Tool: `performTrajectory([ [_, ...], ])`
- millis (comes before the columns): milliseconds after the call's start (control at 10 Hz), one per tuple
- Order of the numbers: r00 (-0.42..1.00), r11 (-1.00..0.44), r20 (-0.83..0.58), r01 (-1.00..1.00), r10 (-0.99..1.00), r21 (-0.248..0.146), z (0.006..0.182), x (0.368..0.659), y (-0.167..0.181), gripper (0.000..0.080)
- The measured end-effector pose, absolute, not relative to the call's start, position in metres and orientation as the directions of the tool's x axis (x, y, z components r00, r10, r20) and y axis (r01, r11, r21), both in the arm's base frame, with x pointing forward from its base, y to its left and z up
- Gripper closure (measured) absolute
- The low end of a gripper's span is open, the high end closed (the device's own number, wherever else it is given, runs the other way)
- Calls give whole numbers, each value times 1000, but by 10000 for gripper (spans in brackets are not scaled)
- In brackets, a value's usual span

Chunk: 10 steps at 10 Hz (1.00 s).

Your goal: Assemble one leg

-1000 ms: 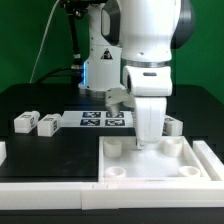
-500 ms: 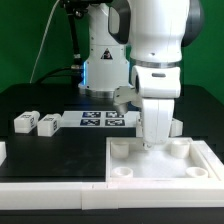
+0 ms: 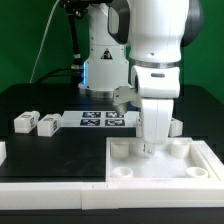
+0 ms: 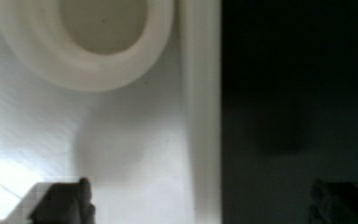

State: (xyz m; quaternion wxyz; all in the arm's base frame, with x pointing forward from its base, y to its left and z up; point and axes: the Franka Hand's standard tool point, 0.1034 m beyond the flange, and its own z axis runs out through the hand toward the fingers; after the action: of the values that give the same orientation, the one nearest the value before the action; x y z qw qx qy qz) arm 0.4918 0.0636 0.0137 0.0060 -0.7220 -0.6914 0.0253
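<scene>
Exterior view: leg (image 3: 176, 127) just beside claw (image 3: 150, 148), on exterior view's right.

Leg (image 3: 177, 127) half hidden behind arm (image 3: 158, 60)

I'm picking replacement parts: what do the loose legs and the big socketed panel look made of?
Loose legs: likely rigid white plastic, matte, with printed black-and-white tags on their faces. Panel: seemingly the same white plastic, smooth with a soft sheen, moulded round sockets.
</scene>
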Motion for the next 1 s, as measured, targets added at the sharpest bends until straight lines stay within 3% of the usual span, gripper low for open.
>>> performTrajectory([
  [100,43,-44,-28,998,999,-44,14,492,63,158],
  [400,45,-47,-28,998,999,-43,14,492,63,151],
  [800,174,-174,-34,985,984,0,54,475,72,151],
  [1000,207,-207,-33,978,978,5,58,471,74,151],
])
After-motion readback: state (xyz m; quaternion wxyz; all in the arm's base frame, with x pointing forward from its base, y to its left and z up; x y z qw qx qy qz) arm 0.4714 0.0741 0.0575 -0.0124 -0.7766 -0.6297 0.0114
